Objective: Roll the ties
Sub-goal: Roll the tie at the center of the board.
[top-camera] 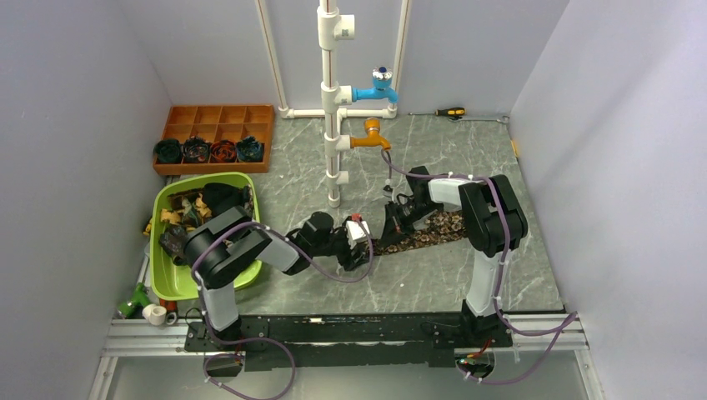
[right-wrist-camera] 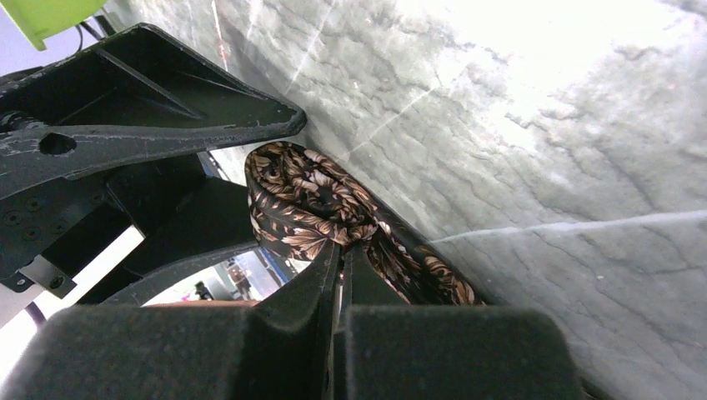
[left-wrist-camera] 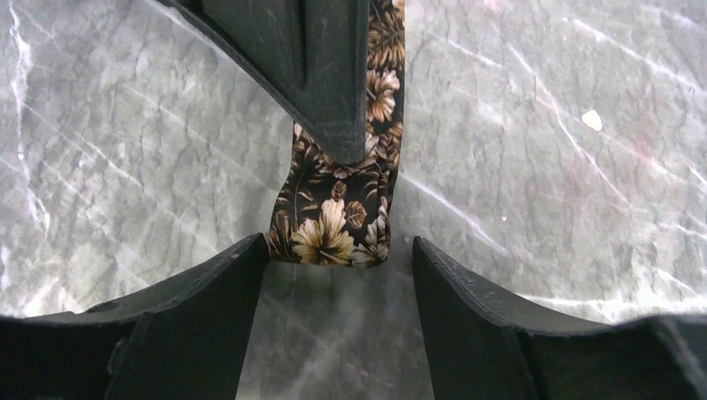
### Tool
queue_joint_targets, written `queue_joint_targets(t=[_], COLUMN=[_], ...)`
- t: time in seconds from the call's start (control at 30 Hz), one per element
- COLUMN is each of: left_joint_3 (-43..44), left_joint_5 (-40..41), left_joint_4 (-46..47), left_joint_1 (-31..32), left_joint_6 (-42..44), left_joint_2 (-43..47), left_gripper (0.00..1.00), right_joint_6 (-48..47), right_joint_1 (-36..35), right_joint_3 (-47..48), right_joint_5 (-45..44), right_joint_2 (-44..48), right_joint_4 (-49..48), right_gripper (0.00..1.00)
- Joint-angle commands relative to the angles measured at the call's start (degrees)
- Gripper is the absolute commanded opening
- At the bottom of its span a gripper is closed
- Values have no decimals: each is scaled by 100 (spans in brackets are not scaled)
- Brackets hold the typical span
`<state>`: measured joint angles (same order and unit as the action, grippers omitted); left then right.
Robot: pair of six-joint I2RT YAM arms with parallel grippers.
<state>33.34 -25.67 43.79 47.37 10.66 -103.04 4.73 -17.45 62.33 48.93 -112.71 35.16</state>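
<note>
A dark tie point(top-camera: 429, 231) with tan flowers lies flat on the marble table, running left to right. My right gripper point(top-camera: 390, 227) is shut on its left end. In the right wrist view the fabric point(right-wrist-camera: 304, 196) is folded into a small loop just past the closed right gripper point(right-wrist-camera: 338, 258). My left gripper point(top-camera: 367, 252) is open just left of that end. In the left wrist view the tie end point(left-wrist-camera: 333, 229) sits just beyond the open left gripper point(left-wrist-camera: 338, 275), its tips either side, and a right finger point(left-wrist-camera: 321, 75) presses on the tie above.
A green bin point(top-camera: 179, 283) with several loose ties stands at the left. A brown compartment tray point(top-camera: 218, 115) with rolled ties point(top-camera: 208, 151) is at the back left. A white pipe stand point(top-camera: 332, 125) with taps is behind the grippers. A screwdriver point(top-camera: 450, 112) lies at the back.
</note>
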Motion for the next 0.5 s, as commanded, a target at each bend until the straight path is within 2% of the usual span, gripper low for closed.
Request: queue_joint_targets(t=[0.0,0.1,0.33,0.4,0.47], left_joint_3=[-67,42,373,475,514], left_joint_5=[-255,-395,-564,-569,-543], left_joint_4=[709,1063,1399,1285,1128], left_joint_1=[11,37,76,108,141], left_joint_6=[-407,-463,-668,-711,-686], left_joint_2=[-580,-857,-1370,-1426,-1418], left_gripper=[71,71,62,56,45], right_joint_6=[-367,-359,-392,-385,-378], right_joint_1=[-4,4,-2,-3,-17], right_joint_3=[-126,-139,-196,-201,-218], right_joint_5=[-1796,-1950,-1788,-1658,-1565], right_joint_2=[-358,-408,-434,-422,-390], right_joint_4=[-152,-180,-339,-387,-425], right_gripper=[0,0,0,0,0])
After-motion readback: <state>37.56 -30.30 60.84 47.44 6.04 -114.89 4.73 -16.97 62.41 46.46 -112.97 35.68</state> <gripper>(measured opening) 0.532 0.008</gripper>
